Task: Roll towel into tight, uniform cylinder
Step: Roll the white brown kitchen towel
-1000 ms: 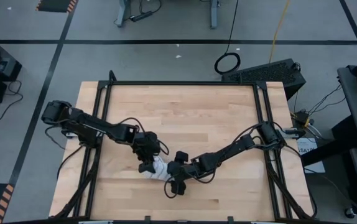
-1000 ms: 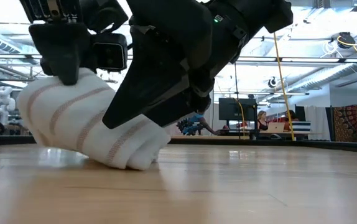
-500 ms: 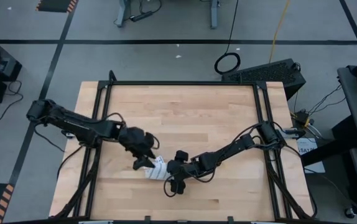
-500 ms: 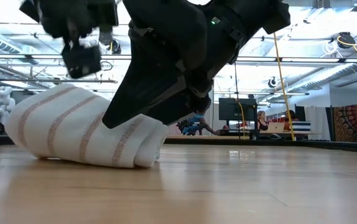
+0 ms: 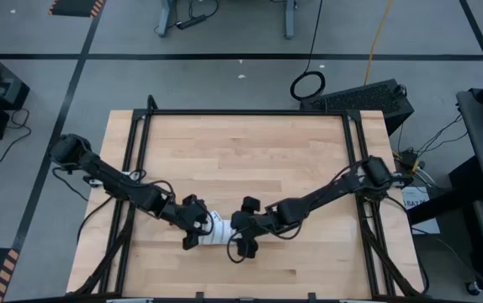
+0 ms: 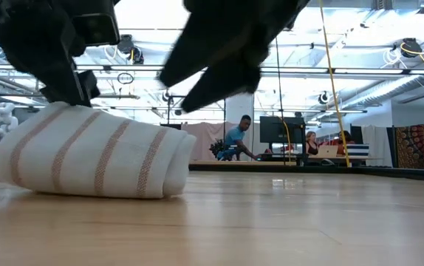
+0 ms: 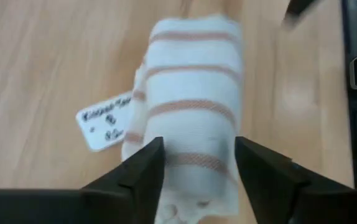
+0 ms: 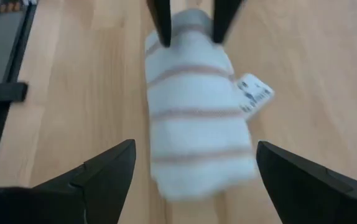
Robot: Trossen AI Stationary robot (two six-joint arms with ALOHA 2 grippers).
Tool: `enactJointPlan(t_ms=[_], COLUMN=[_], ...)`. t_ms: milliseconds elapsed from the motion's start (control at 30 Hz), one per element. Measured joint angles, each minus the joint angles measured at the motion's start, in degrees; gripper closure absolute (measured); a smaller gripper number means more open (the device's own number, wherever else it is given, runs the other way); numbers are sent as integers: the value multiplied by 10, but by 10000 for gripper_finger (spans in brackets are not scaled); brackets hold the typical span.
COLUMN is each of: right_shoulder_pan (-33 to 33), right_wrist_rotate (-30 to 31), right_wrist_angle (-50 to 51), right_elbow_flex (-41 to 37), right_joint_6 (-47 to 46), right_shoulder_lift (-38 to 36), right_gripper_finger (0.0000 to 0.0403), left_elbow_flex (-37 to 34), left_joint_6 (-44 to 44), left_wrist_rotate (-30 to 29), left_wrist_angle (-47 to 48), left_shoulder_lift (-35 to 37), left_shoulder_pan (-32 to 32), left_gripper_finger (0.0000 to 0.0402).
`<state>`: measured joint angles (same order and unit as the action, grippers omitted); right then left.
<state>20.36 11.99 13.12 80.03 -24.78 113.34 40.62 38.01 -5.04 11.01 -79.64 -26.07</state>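
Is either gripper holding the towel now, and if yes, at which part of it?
The left gripper straddles one end of the rolled towel, its fingers at both sides; a firm grip cannot be told. The right gripper is open at the other end, holding nothing.
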Motion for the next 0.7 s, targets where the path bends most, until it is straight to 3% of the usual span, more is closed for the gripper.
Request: enactJointPlan(t_ms=[200, 367, 567, 700], right_shoulder_pan=[11, 25, 22, 15], right_wrist_rotate=[1, -3, -1, -1], right_wrist_angle=[149, 150, 129, 124], right_elbow_flex=[0, 0, 0, 0], right_joint_6=[2, -6, -20, -21], right_shoulder_lift=[-40, -40, -40, -35], right_gripper_finger=[81, 114, 202, 269], left_elbow_flex=[0, 1, -8, -54], left_joint_6=[39, 104, 182, 249], left_wrist_rotate=[12, 35, -113, -120], left_wrist_angle=[17, 64, 137, 90], left_shoulder_lift=[28, 96, 121, 101], left_shoulder_pan=[-2, -4, -78, -103], left_gripper_finger=[247, 259, 261, 261])
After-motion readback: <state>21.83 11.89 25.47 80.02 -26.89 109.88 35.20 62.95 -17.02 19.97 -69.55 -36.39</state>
